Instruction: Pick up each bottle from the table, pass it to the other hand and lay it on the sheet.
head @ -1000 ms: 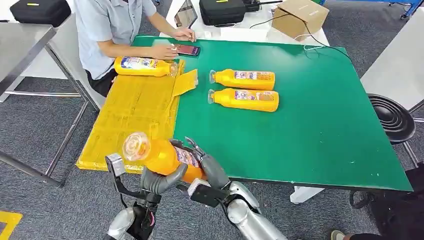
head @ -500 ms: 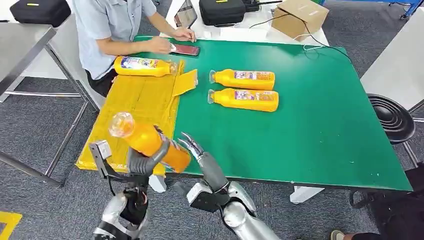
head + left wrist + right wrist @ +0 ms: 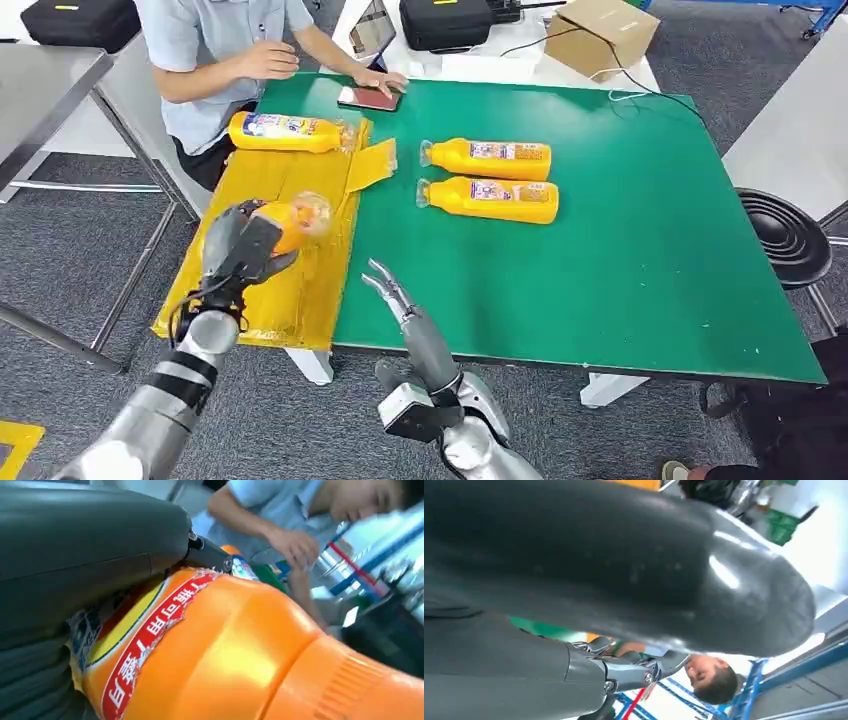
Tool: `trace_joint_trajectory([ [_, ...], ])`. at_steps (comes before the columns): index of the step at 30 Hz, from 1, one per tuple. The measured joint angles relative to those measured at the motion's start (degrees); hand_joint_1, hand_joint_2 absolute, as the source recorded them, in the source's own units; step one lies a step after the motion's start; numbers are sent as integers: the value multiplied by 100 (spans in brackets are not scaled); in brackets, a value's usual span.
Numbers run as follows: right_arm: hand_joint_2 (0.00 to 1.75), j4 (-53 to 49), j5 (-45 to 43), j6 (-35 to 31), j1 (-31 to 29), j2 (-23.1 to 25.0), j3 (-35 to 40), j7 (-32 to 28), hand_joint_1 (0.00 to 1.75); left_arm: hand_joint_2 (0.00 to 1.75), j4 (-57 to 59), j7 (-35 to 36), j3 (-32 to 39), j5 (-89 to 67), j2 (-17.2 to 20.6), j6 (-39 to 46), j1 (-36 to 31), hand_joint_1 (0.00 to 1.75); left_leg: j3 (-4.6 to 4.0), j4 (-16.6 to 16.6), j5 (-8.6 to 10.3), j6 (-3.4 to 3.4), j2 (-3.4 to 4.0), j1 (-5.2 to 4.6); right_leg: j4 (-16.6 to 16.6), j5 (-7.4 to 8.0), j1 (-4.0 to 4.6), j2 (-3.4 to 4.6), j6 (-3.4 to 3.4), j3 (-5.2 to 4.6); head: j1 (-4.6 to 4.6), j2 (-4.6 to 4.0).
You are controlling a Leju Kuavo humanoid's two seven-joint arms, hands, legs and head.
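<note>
Bottle [image 3: 240,650], red label band with white Chinese characters, gripped by left hand [image 3: 243,243]; right hand [image 3: 392,291] empty, fingers spread.

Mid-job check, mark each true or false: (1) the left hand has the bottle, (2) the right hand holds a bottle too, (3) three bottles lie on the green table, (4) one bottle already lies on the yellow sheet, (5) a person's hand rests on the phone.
1. True: the left hand grips an orange bottle above the yellow sheet.
2. False: the right hand is empty, fingers apart.
3. False: two bottles lie on the green table, one behind the other.
4. True: a bottle lies at the sheet's far end.
5. True: the person's hand rests on the phone.
</note>
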Motion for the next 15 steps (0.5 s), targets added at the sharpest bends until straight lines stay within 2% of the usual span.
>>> trace_joint_trajectory([
  [8,0,-131,-269,453,76,81,-11,-48,0,175,1510,625,-415,-1305,179,-1637,-972,175,-1,0,0,0,-5,0,0,0,0,-3,0,2,2,0],
  [15,0,-4,-662,669,59,127,-4,-87,0,175,2607,900,-761,-1590,45,-1931,-1387,175,-1,0,0,0,-5,-2,0,0,-1,-3,0,2,4,0],
])
